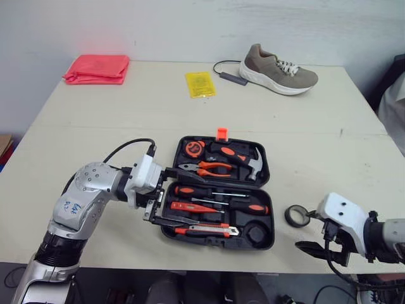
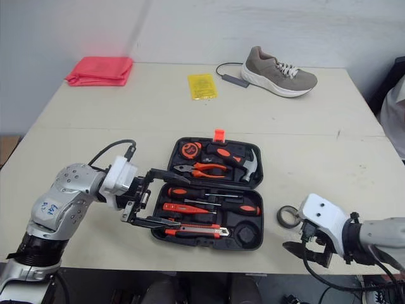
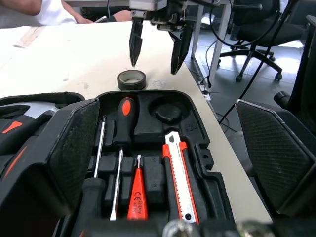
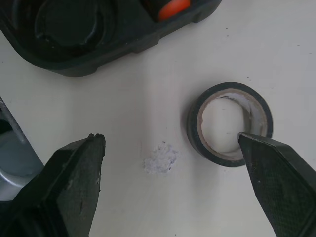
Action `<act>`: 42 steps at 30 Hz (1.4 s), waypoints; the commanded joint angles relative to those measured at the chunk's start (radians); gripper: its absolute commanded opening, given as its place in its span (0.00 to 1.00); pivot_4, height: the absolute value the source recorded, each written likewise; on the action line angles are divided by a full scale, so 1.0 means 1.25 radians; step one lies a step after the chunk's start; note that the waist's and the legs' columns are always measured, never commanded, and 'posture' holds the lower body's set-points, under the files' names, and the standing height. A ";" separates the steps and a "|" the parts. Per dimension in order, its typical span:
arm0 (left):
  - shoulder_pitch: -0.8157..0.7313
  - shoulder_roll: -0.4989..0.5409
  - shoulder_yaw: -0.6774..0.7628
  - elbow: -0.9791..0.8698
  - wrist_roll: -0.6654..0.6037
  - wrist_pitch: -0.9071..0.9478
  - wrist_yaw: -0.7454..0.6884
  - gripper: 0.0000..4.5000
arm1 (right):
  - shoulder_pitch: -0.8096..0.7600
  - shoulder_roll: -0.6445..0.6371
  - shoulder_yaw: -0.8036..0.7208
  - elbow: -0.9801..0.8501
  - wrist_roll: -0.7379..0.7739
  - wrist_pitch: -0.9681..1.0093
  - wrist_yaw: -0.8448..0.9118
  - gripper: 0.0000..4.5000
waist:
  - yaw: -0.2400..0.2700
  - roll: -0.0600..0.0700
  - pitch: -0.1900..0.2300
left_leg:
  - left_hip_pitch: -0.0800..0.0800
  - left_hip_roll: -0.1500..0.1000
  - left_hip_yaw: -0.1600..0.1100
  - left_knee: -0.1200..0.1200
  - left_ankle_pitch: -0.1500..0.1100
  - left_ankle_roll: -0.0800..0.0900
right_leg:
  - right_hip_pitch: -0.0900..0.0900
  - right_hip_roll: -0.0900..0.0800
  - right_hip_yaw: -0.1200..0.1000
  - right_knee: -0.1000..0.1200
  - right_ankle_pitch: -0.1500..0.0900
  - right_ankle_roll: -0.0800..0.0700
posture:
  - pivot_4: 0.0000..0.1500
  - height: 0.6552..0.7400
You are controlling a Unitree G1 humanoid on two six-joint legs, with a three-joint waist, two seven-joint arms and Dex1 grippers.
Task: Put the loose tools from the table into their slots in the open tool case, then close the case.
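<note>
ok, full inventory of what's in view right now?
beige table: 1, holds everything below
plastic tool case: 1, black, open, table centre-front
claw hammer: 1, steel head, case's far half
pliers: 1, orange grips, far half
tape measure: 1, orange-black, far half
screwdrivers: 2, black-orange handles, near half
tester screwdriver: 1, red, near half
utility knife: 1, orange, nearest row
round slot: 1, black, empty, case's near-right corner
tape roll: 1, black, table, right of case
folded cloth: 1, pink, far left
flat packet: 1, yellow, far centre
sneaker: 1, tan, far right
cable: 1, black, beside sneaker
person: 1, white top, off table's right
left gripper: open, case's left edge
right gripper: open, beside tape roll
</note>
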 commanded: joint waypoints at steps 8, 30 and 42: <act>0.002 -0.001 0.001 -0.039 -0.008 -0.006 -0.002 1.00 | -0.125 0.003 0.157 0.088 -0.098 -0.007 0.025 0.88 | 0.005 0.000 0.000 | -0.001 0.000 0.000 0.001 0.000 0.000 | 0.000 0.000 0.000 0.000 0.000 0.000 | 1.00 1.00; 0.021 0.006 -0.010 -0.045 -0.014 -0.013 -0.056 1.00 | -0.396 0.028 0.301 -0.105 0.024 0.031 0.194 0.01 | 0.016 0.000 0.000 | -0.001 0.002 -0.001 0.003 -0.001 0.000 | 0.000 0.001 0.000 0.001 0.000 0.000 | 1.00 1.00; 0.029 0.009 -0.009 -0.044 0.002 -0.026 -0.053 1.00 | -0.494 0.040 0.472 -0.069 -0.078 0.129 0.164 0.01 | 0.015 0.001 0.000 | -0.008 0.000 -0.004 0.007 0.000 0.001 | -0.004 -0.006 -0.007 0.003 0.000 0.000 | 1.00 1.00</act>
